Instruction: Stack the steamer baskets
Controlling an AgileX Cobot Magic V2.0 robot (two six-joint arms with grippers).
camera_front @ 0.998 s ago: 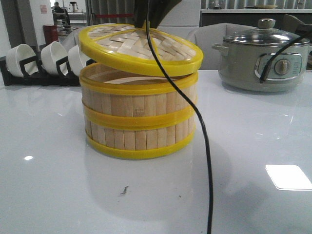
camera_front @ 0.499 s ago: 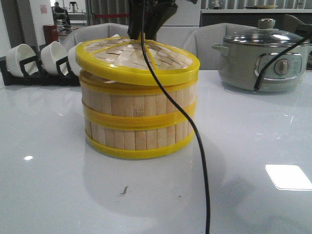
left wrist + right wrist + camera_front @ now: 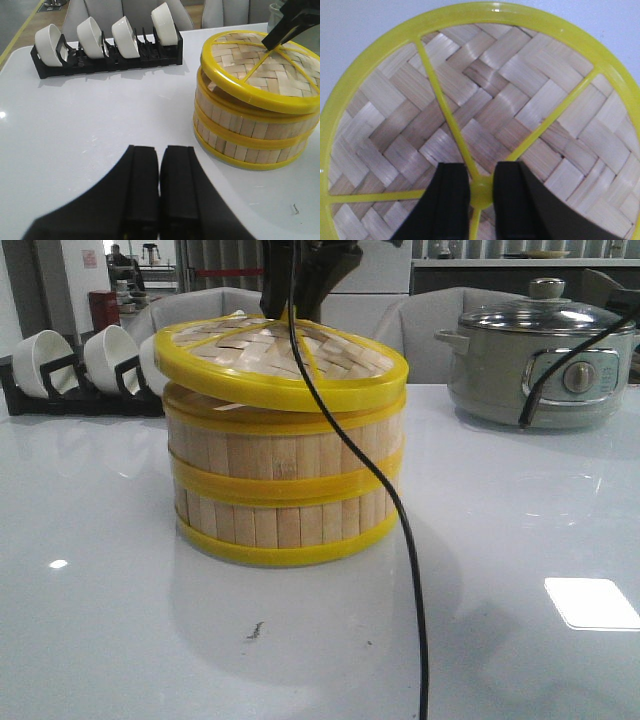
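Note:
Two steamer baskets stand stacked in the middle of the table, the upper basket on the lower basket. A woven bamboo lid with a yellow rim lies slightly tilted at the upper basket's top rim. Whether it rests fully, I cannot tell. My right gripper is opening around the lid's yellow centre knob, coming down from above. My left gripper is shut with nothing in it, high over the table to the left of the stack.
A black rack of white bowls stands at the back left. A grey electric pot sits at the back right. A black cable hangs in front of the stack. Chairs stand behind the table.
The right gripper has lowered the lid from a steep tilt above the stack down onto the upper basket's rim, nearly level now. The left gripper shows no change.

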